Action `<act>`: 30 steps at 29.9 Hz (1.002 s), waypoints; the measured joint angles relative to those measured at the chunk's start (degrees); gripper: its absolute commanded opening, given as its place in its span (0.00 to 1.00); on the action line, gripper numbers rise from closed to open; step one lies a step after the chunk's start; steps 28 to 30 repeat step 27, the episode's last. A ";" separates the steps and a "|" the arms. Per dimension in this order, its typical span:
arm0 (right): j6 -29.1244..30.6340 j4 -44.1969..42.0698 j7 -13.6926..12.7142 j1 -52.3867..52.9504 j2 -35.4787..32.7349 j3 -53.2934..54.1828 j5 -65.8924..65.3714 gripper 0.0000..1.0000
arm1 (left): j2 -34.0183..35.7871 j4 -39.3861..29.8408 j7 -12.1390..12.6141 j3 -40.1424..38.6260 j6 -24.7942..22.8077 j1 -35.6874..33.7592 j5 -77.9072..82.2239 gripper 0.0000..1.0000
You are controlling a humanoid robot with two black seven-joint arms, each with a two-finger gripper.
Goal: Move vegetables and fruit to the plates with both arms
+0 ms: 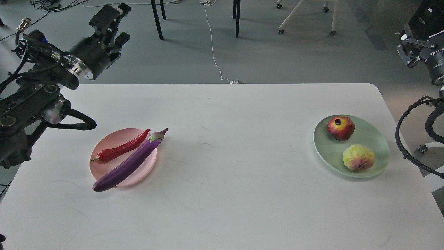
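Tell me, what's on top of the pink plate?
On the pink plate lie a red chili and a purple eggplant, both ends of which stick out past the rim. The plate beneath them is only partly hidden.

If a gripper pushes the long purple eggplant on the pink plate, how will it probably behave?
The long glossy purple eggplant would probably slide or pivot, since its shiny skin looks slippery. Both ends overhang the pale pink ridged plate, so it may tip off the rim. Its rounded body lies against the wrinkled red chili pepper, which may move too.

Glossy purple eggplant [130, 162], wrinkled red chili [121, 149], ridged matt plates (pink [104, 170], mint [373, 139]); smooth matt white table [236, 173], faintly scuffed.
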 measured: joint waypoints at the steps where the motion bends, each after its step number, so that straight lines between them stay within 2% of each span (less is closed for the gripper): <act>1: 0.00 -0.05 -0.11 0.00 0.72 0.01 -0.01 0.99 | -1.48 2.13 -0.14 -0.38 -0.06 -0.13 -2.93 0.98; 5: -0.25 -0.65 -0.20 0.01 4.38 0.38 0.20 0.99 | -5.31 8.23 -0.22 -2.67 -2.14 -0.37 -16.52 0.98; 12: -0.76 -4.13 -1.15 0.07 10.69 2.24 0.69 0.99 | -9.76 21.61 -0.06 -4.02 -14.12 -0.07 -32.79 0.98; 16: -0.83 -5.20 -2.48 -0.01 12.84 3.10 2.15 0.99 | -12.24 27.92 0.28 -4.78 -18.26 0.02 -38.96 0.98; 20: -0.88 -6.96 -2.71 -0.01 15.26 3.36 2.99 0.99 | -14.35 30.47 0.32 -4.86 -20.99 0.31 -41.48 0.98; 30: -0.27 -7.32 -2.29 0.05 15.78 2.65 3.01 0.99 | -14.96 30.86 -0.21 -4.98 -21.07 0.39 -42.00 0.99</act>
